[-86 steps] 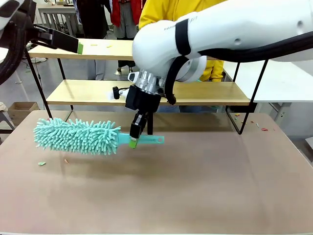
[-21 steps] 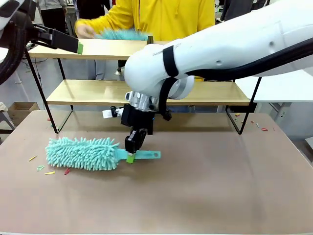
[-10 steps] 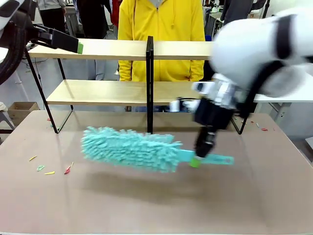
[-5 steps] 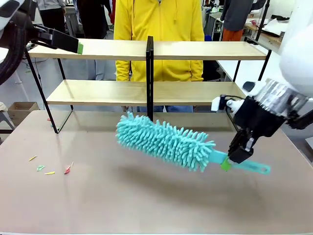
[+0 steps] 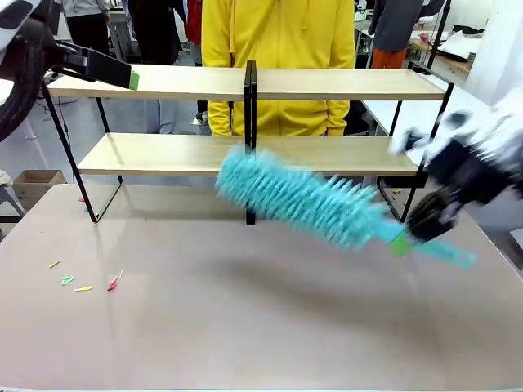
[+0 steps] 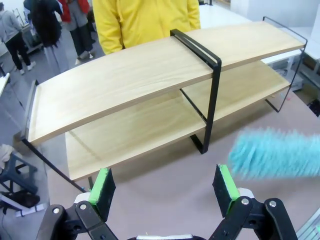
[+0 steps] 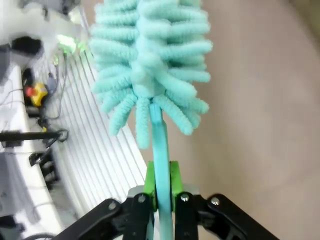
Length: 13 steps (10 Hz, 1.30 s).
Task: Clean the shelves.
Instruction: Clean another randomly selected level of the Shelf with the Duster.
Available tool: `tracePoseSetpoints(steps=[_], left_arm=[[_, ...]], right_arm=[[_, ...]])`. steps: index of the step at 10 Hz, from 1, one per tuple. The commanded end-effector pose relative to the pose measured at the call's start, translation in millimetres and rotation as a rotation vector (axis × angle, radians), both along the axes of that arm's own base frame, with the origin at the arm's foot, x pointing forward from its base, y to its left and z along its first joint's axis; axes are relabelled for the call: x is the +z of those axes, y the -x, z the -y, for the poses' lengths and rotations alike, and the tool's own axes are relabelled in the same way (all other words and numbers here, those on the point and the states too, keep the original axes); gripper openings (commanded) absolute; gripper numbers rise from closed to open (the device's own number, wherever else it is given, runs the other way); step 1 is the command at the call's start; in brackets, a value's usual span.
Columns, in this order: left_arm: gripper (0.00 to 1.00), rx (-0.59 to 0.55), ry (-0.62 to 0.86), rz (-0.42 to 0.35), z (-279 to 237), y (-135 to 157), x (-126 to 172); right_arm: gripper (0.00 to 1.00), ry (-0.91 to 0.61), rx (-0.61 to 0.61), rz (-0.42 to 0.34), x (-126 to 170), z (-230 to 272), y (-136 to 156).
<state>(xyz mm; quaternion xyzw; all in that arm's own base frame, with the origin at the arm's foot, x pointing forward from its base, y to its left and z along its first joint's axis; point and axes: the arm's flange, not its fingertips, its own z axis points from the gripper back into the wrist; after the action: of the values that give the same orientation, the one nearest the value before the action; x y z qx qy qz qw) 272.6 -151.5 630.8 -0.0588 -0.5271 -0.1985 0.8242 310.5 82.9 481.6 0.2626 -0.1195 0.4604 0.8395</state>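
The shelves (image 5: 163, 153) are two light-wood boards in a black frame with a black centre post (image 5: 251, 122), standing at the table's far edge. A fluffy teal duster (image 5: 302, 196) hangs tilted and motion-blurred in front of the lower board, right of the post. My right gripper (image 5: 404, 239) is shut on its flat teal handle (image 7: 161, 150), with the duster head (image 7: 150, 65) beyond the fingers. My left gripper (image 6: 164, 185) stands open and empty, high at the shelves' (image 6: 150, 65) left end (image 5: 131, 79). The duster (image 6: 275, 152) shows at the right in the left wrist view.
A person in a yellow hoodie (image 5: 278, 41) stands behind the shelves. Small coloured scraps (image 5: 82, 286) lie on the grey-beige tabletop (image 5: 245, 327) at the left. White tables (image 5: 466, 131) stand to the right behind the shelves.
My right arm has swung the duster from the table's left side to the right and lifted it up in front of the lower shelf. The left arm has stayed still.
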Motion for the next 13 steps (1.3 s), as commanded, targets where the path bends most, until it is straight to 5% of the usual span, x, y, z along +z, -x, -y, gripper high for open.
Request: tracePoseSetpoints(steps=[1, 4, 6, 7, 8, 9, 13], left_arm=[[1.00, 0.002, 0.002, 0.001, 0, 0, 0], [1.00, 0.002, 0.002, 0.001, 0, 0, 0], [1.00, 0.002, 0.002, 0.001, 0, 0, 0], [1.00, 0.002, 0.002, 0.001, 0, 0, 0], [1.00, 0.002, 0.002, 0.001, 0, 0, 0], [1.00, 0.002, 0.002, 0.001, 0, 0, 0], [1.00, 0.002, 0.002, 0.001, 0, 0, 0]], right_arm=[[0.12, -0.164, -0.103, 0.123, 54, 110, 9], [0.12, -0.307, -0.238, 0.422, 156, 232, 62], [0.12, -0.361, -0.277, 0.598, 176, 261, 79], [0.12, -0.376, -0.270, 0.626, 173, 267, 78], [0.12, -0.294, -0.391, 0.581, 156, 263, 67], [0.12, -0.363, -0.304, 0.577, 194, 275, 96], [0.12, -0.363, -0.304, 0.577, 194, 275, 96]])
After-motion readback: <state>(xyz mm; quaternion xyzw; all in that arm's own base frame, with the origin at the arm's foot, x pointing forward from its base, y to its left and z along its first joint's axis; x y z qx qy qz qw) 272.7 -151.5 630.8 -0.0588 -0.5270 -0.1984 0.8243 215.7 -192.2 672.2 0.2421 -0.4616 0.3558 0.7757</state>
